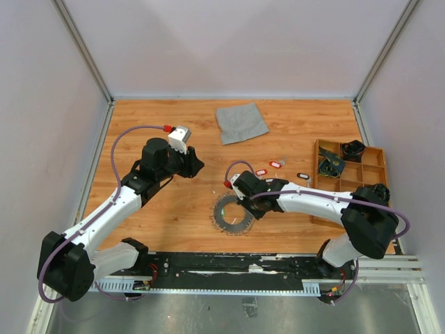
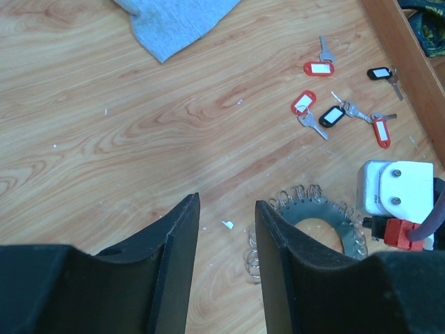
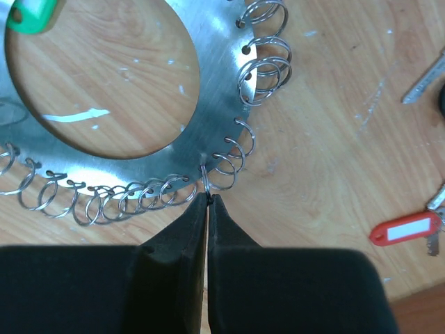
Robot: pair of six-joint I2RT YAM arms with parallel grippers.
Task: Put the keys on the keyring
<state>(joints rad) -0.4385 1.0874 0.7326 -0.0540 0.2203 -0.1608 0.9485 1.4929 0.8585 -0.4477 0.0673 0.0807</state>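
Right tool (image 3: 207, 199) is closed on a rim loop of the keyring (image 3: 219, 83), mid-tabletop (image 1: 299, 125); loose keys (image 1: 275, 164) lie just far-right, nearer it than the open left tool (image 2: 226, 203).

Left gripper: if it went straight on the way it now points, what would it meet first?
Probably the bare wooden table just ahead of the left gripper; depth is unclear. The keyring lies off to the side of that line, the grey cloth farther on.
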